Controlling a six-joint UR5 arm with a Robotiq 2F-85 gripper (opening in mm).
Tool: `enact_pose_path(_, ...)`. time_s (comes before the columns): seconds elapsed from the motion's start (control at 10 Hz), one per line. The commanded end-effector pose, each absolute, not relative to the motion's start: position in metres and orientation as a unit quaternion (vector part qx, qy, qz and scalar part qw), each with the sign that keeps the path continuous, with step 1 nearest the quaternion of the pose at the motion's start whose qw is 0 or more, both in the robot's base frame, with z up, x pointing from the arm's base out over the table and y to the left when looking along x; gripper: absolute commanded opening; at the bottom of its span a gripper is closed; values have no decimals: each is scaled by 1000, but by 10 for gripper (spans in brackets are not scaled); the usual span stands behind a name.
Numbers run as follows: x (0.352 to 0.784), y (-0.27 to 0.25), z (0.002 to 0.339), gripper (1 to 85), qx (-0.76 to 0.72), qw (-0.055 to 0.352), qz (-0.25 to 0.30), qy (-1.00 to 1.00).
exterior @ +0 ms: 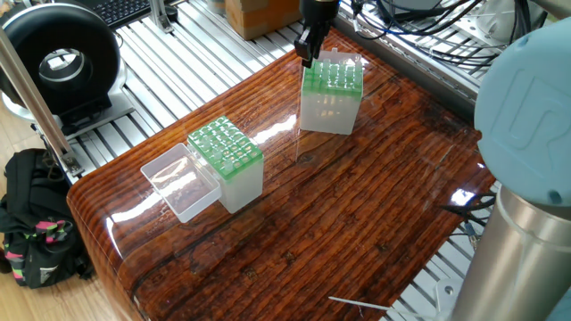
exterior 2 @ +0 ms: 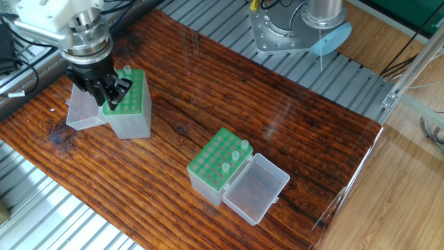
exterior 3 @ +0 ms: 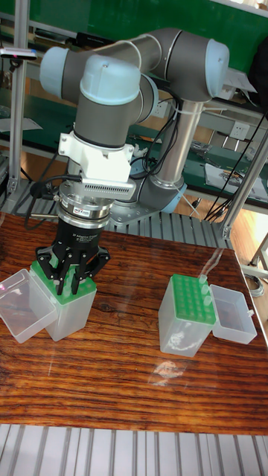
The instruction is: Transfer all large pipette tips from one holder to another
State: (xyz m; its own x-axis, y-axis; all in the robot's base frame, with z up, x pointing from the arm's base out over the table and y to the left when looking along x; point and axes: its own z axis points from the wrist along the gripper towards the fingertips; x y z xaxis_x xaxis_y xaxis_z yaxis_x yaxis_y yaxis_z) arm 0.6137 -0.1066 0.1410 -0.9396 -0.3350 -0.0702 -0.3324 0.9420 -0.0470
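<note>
Pipette tips, slender whitish translucent cones wider at the top, stand upright in two green-topped holders on the tabletop [exterior 2: 277,118]. Directly beneath my end effector [exterior 2: 109,96] is the first holder [exterior 2: 129,104], a clear box with a green grid; one tip [exterior 2: 127,70] rises from the grid just beside my fingers, and I cannot tell how many others stand there because my fingers cover part of it. My black fingers [exterior 3: 73,282] hang low over the grid with a gap between them, but whether they pinch a tip I cannot tell. This holder's clear lid [exterior 3: 24,305] lies open, touching the box just beside my end effector. Well apart from me stands the second holder [exterior 2: 217,165], carrying three large pipette tips [exterior 2: 235,155] along the edge nearest its own open clear lid [exterior 2: 258,187]; its other holes look empty
</note>
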Motion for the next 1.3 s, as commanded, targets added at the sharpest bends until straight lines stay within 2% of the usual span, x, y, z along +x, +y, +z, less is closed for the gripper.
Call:
enact_pose_path(0.0,616,-105,141,297,-167,43,-13,985)
enact_pose_path(0.7,614,-102,144,237,-166,41,-8,985)
enact_pose_path(1.2,613,-103,144,103,-160,40,-10,986)
